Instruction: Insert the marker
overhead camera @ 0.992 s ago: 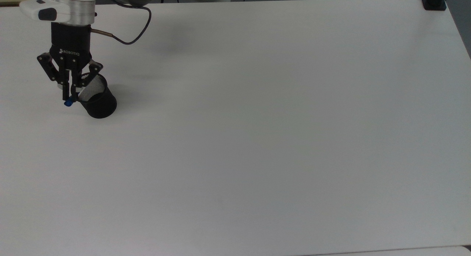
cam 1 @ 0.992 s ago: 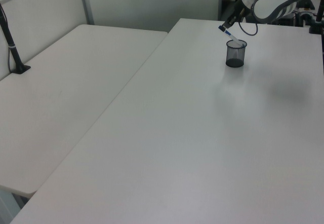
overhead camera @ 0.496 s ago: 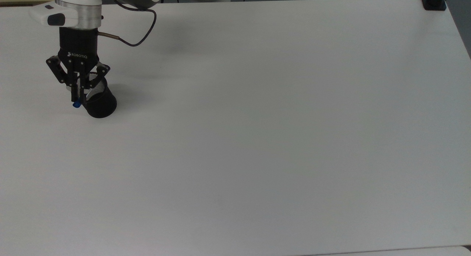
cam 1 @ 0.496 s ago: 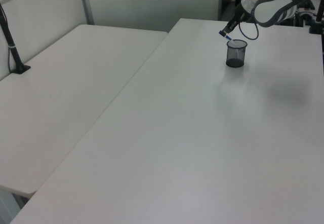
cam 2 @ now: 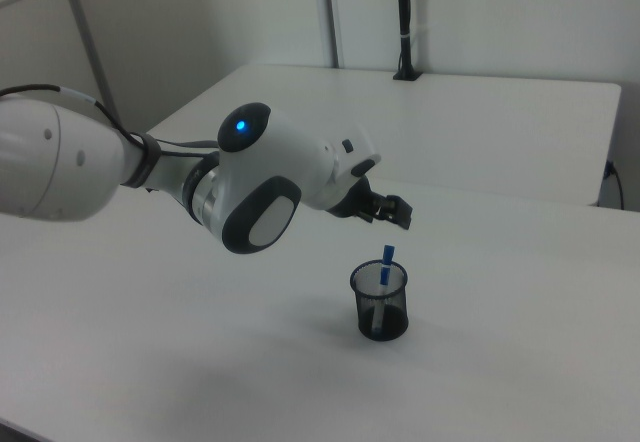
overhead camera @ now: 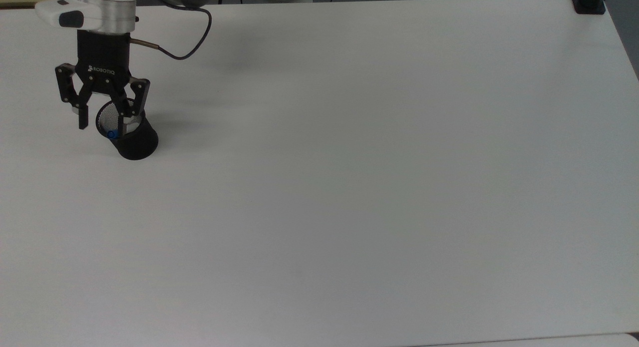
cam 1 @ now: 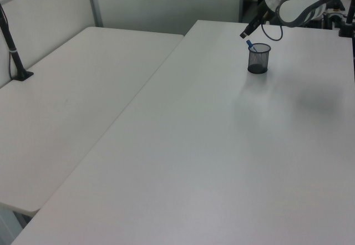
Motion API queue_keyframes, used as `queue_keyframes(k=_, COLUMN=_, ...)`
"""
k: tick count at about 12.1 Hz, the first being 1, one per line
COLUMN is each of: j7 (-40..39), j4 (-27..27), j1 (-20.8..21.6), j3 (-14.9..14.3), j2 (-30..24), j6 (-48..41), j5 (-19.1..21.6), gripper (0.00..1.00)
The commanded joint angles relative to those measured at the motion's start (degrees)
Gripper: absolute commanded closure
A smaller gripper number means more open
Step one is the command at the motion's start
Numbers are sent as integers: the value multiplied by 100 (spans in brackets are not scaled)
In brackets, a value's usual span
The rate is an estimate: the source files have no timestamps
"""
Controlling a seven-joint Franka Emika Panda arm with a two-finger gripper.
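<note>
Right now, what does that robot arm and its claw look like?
The arm is bulky, rounded, white with grey joints and a glowing blue light. Its gripper is black, two-fingered, with open linkages, printed ROBOTIQ in white, below a silver ring. A thin black cable loops beside it.

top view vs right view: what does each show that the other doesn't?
Top view: the gripper from above, its two fingers spread apart over the black mesh cup, the cable looping off the wrist, and a black mount at the table's far corner.

Right view: the marker from the side, standing in the cup with its blue cap above the rim, the arm's white body with a lit blue spot, and a second table behind.

Both: the cup upright on the white table, the marker inside it, nothing gripping the marker.
</note>
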Motion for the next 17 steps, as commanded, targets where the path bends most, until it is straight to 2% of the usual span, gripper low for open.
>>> queue_keyframes(k=1, j7=365, j4=252, j1=32, j3=3, j2=-497, j6=-887, j5=125, gripper=3)
queue_keyframes(k=4, j7=427, j4=1463, j1=67, j3=3, j2=-708, j6=-3212, j5=125, gripper=1)
queue_keyframes(k=5, j7=740, j4=1781, j1=93, j3=-5, j2=-787, j6=-3978, j5=125, gripper=0)
queue_keyframes(k=7, j7=1146, j4=2038, j1=251, j3=-49, j2=-954, j6=-4773, j5=116, gripper=0)
queue_keyframes(k=9, j7=1262, j4=2188, j1=663, j3=-364, j2=-1200, j6=-5679, j5=116, gripper=0)
queue_keyframes(k=10, j7=1323, j4=2345, j1=1083, j3=-731, j2=-1306, j6=-6152, j5=116, gripper=0)
queue_keyframes(k=12, j7=1551, j4=2714, j1=1603, j3=-1190, j2=-1333, j6=-6856, j5=116, gripper=0)
queue_keyframes(k=15, j7=2182, j4=2892, j1=2332, j3=-1691, j2=-1403, j6=-7535, j5=116, gripper=0)
queue_keyframes(k=17, j7=2456, j4=2865, j1=2615, j3=-1755, j2=-1386, j6=-7773, j5=98, gripper=0)
